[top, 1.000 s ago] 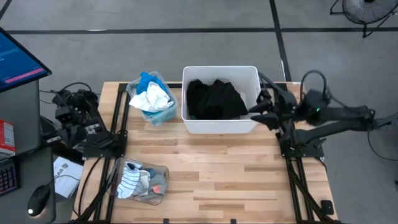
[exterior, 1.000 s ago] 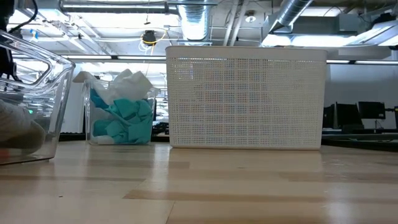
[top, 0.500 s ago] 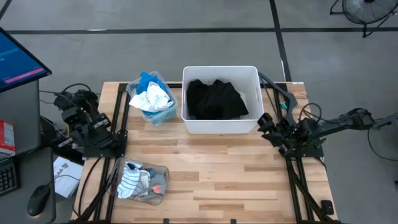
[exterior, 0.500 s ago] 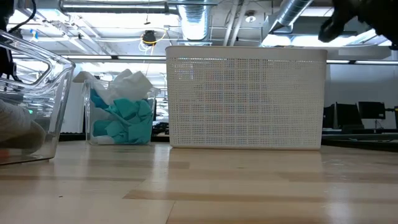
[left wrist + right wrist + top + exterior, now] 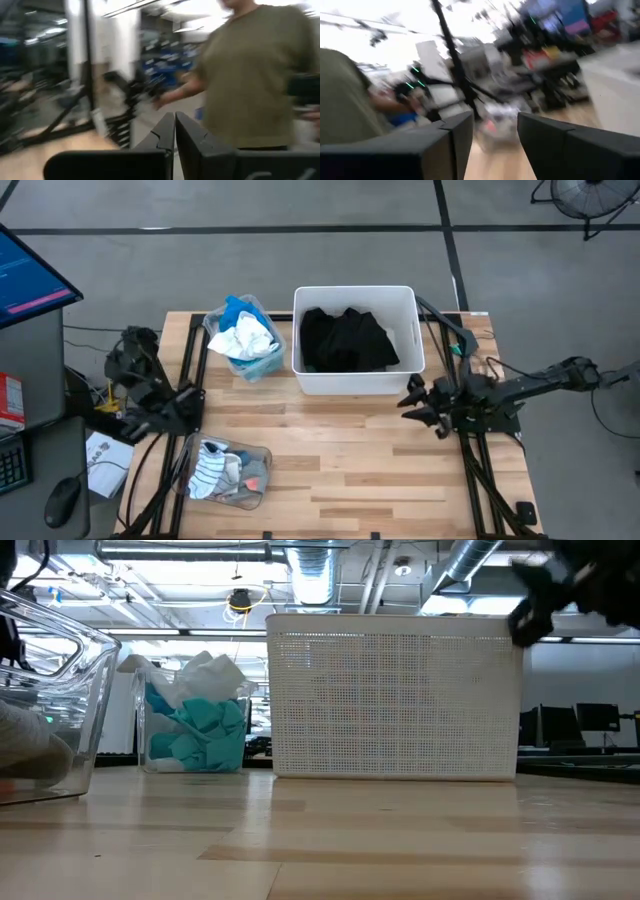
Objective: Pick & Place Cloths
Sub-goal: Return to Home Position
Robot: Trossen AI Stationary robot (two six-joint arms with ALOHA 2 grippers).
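A large black cloth (image 5: 346, 340) lies inside the white tub (image 5: 355, 385) at the table's far middle. White, blue and teal cloths (image 5: 244, 337) fill a clear bin at the far left, also seen in the low view (image 5: 195, 725). Striped and grey socks (image 5: 222, 470) lie in a clear bin at the near left. My right gripper (image 5: 418, 408) hovers open over the table beside the tub's near right corner, with nothing between its fingers (image 5: 495, 135). My left gripper (image 5: 174, 131) is shut and empty, its arm (image 5: 145, 375) folded at the table's left edge.
Bare wooden table (image 5: 370, 460) stretches from the tub to the near edge. Black arm frames stand along the left side (image 5: 190, 380) and the right side (image 5: 480, 460). A person in an olive shirt (image 5: 250, 75) stands at the table's near side.
My right gripper has come down from beside the tub's right wall toward the table's near edge and now hangs by the tub's near right corner; it has entered the low view from above. My left arm has sunk and moved in toward the table's middle, tipping its gripper.
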